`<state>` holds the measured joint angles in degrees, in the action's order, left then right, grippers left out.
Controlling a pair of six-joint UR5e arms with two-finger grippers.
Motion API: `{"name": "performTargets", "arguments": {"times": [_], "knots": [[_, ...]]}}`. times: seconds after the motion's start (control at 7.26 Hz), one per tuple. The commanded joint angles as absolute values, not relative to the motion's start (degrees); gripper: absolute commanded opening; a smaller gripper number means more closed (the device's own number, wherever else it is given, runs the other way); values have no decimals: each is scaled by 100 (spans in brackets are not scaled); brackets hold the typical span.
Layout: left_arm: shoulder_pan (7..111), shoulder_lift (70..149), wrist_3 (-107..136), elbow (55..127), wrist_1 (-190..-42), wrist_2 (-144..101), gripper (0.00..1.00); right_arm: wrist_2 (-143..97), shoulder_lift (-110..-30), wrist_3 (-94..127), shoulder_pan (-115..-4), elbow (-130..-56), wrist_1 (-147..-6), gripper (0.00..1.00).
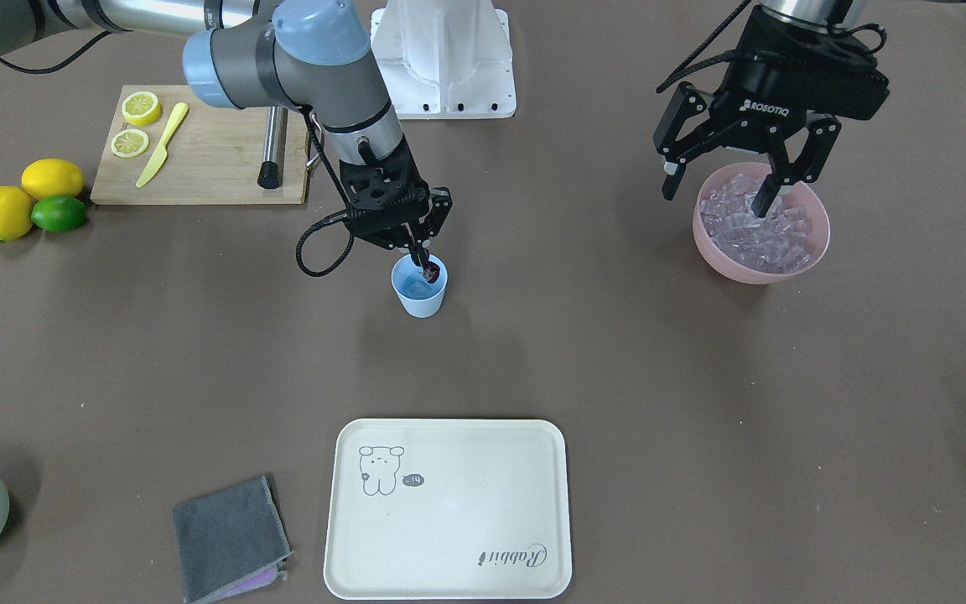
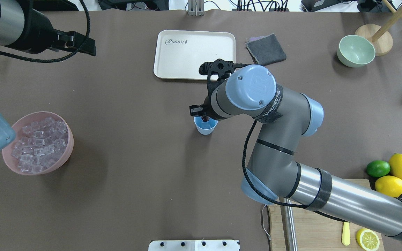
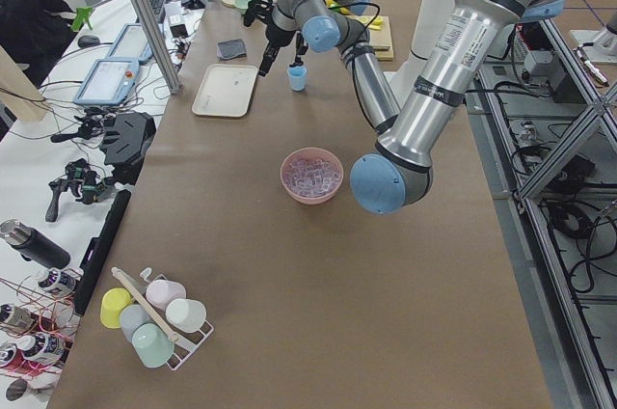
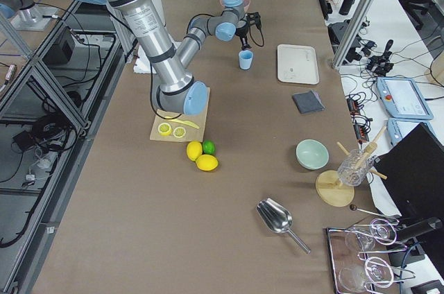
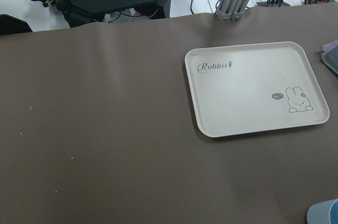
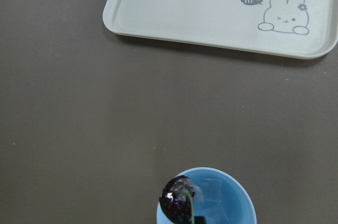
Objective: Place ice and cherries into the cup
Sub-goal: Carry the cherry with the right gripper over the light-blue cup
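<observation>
**Cherries poised over the cup's mouth**

The right jaws are nearly closed, pinching the cherries (image 6: 179, 206) by the stem. The fruit hangs straight below them, just inside the rim of the light-blue cup (image 1: 421, 295) and off-centre. The stem's long axis runs close to vertical, fruit end down. The cup stands upright mid-table (image 1: 617, 377), mouth up, with a clear cube (image 6: 212, 186) inside, so letting go looks like all that remains for this fruit. The right arm is by far the nearer one. The left jaws are spread wide and hold nothing, high above the table and off to the side of the pink bowl (image 1: 818, 243), well apart from the cup.
</observation>
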<state>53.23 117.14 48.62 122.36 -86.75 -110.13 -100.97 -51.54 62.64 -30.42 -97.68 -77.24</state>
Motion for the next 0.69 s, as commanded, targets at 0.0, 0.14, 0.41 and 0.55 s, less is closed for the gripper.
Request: {"name": "performTargets", "arguments": {"times": [0.0, 0.14, 0.41, 0.55], "knots": [[5317, 11725, 4860, 12252, -8675, -11013, 98, -10090, -5212, 6275, -3032, -9677, -7726, 0], [5317, 11725, 4860, 12252, -8675, -11013, 98, -10090, -5195, 6275, -3032, -9668, -7717, 0], [5326, 11733, 4860, 12234, -8675, -11013, 98, -10090, -5194, 6275, -3041, -9633, -7717, 70], [5326, 11733, 4860, 12226, -8675, -11013, 98, -10081, -5186, 6397, -3032, -9633, -7717, 100]]}}
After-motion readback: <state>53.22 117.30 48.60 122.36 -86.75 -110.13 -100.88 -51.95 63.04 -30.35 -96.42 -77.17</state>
